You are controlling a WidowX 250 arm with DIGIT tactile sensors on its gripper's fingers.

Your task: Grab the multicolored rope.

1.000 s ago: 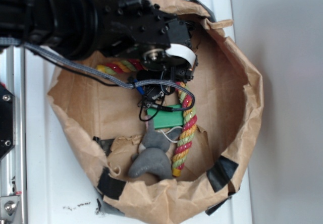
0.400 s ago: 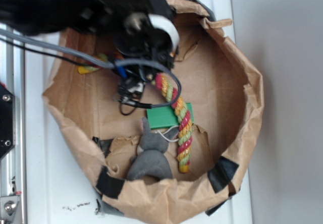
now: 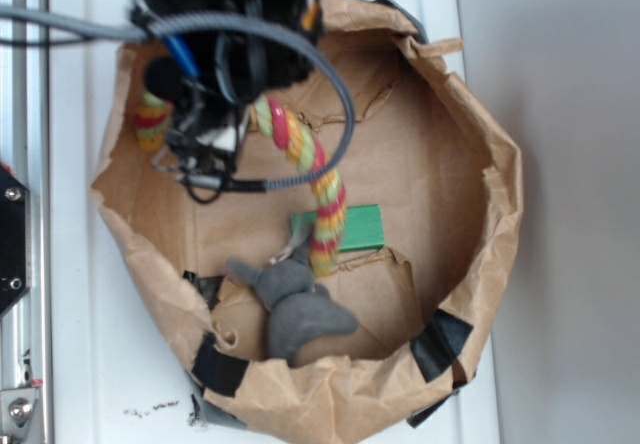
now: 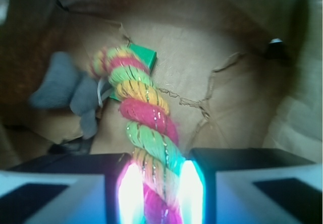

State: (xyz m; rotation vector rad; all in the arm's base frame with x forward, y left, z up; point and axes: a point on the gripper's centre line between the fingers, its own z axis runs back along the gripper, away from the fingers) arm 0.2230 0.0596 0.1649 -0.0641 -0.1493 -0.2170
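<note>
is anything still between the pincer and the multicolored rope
Nothing visible. In the wrist view the pincer is already shut on the multicolored rope, with the rope running straight out between its fingers. The grey plush toy and green block lie further along, near the rope's free end, not at the grasp.

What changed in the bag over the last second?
The pincer, shut on the rope, moved up-left in the exterior view, dragging the rope along; its free end now lies over the green block. The grey plush turned slightly. The paper bag stayed.
</note>
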